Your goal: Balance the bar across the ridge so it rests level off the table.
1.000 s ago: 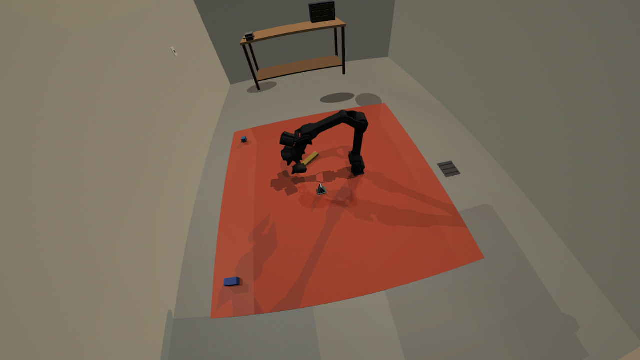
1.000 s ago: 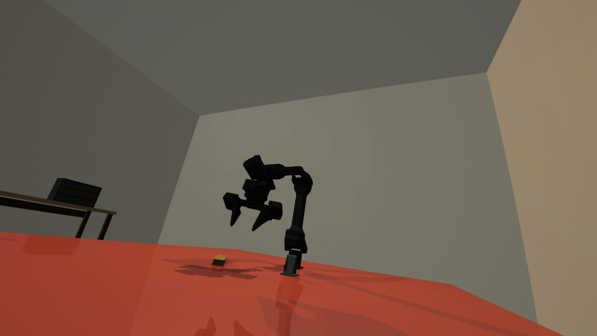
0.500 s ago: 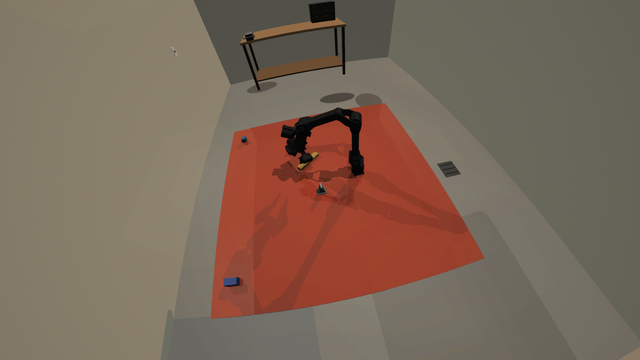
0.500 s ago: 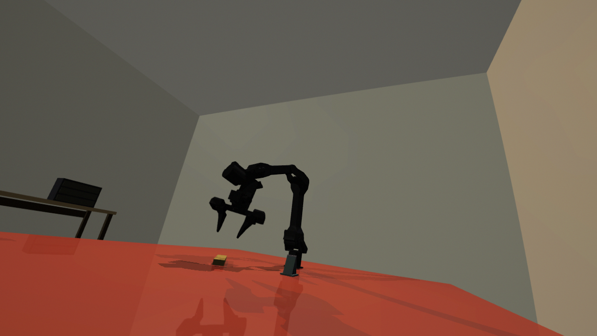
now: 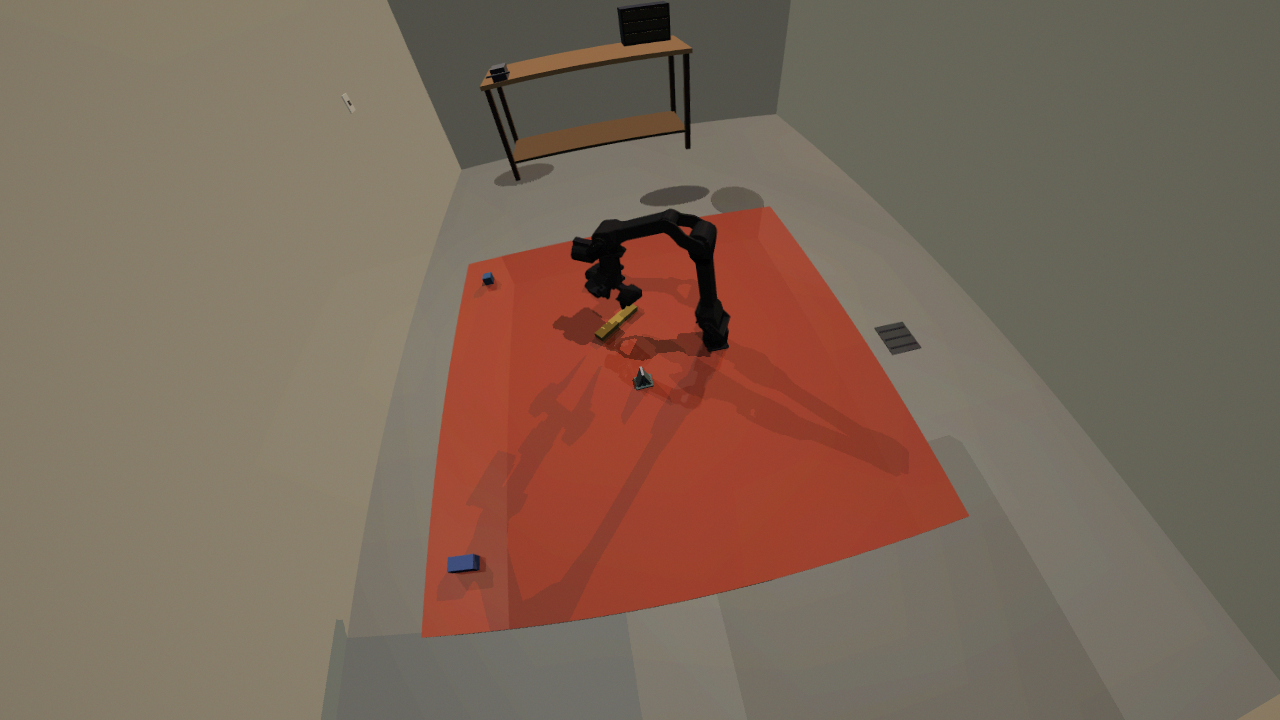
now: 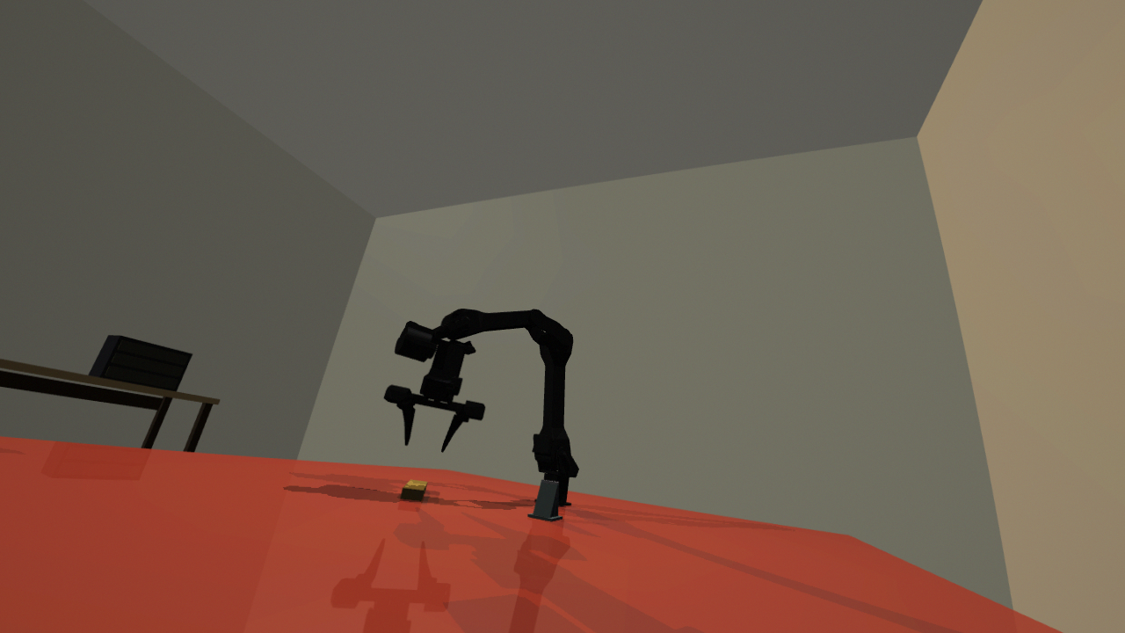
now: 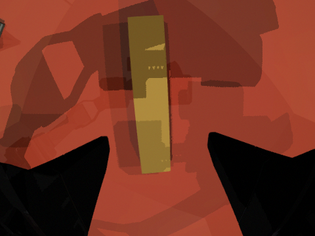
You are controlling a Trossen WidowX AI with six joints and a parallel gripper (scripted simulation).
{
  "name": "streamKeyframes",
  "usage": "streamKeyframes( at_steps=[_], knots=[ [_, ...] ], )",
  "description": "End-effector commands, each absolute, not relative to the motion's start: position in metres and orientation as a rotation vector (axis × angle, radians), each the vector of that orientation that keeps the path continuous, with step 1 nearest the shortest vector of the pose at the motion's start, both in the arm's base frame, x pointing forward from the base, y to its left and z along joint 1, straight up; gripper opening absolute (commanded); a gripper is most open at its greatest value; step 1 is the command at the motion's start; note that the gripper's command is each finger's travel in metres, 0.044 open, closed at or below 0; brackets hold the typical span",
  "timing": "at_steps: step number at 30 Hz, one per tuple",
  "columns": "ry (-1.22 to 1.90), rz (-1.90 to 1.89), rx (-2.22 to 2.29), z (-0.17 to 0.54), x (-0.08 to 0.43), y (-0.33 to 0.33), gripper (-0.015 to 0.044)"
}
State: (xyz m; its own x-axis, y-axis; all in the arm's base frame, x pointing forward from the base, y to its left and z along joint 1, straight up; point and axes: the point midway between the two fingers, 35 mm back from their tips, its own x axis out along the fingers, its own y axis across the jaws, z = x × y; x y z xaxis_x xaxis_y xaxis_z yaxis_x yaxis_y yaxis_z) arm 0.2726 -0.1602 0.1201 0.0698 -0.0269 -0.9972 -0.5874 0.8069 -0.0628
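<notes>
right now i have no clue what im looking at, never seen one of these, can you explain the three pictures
The black machine is a single robot arm. It ends in a gripper, two pointed fingers that can pinch things.

The top picture looks down from high up. The exterior one looks across the red surface from low down. The wrist one looks out past the fingers, which are the dark shapes at its lower corners.

On the red surface lie a yellow bar, a small gray ridge on a flat foot, and two blue blocks farther off.

Nothing is held: the fingers stand apart above the bar, which is not on the ridge.
</notes>
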Motion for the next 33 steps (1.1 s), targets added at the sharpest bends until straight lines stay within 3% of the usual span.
streamKeyframes(
  at_steps=[1,33],
  knots=[
    [1.491,0.504,-0.537,0.118,0.261,-0.170,0.0315],
    [1.491,0.504,-0.537,0.053,0.262,-0.171,0.0315]
  ],
)
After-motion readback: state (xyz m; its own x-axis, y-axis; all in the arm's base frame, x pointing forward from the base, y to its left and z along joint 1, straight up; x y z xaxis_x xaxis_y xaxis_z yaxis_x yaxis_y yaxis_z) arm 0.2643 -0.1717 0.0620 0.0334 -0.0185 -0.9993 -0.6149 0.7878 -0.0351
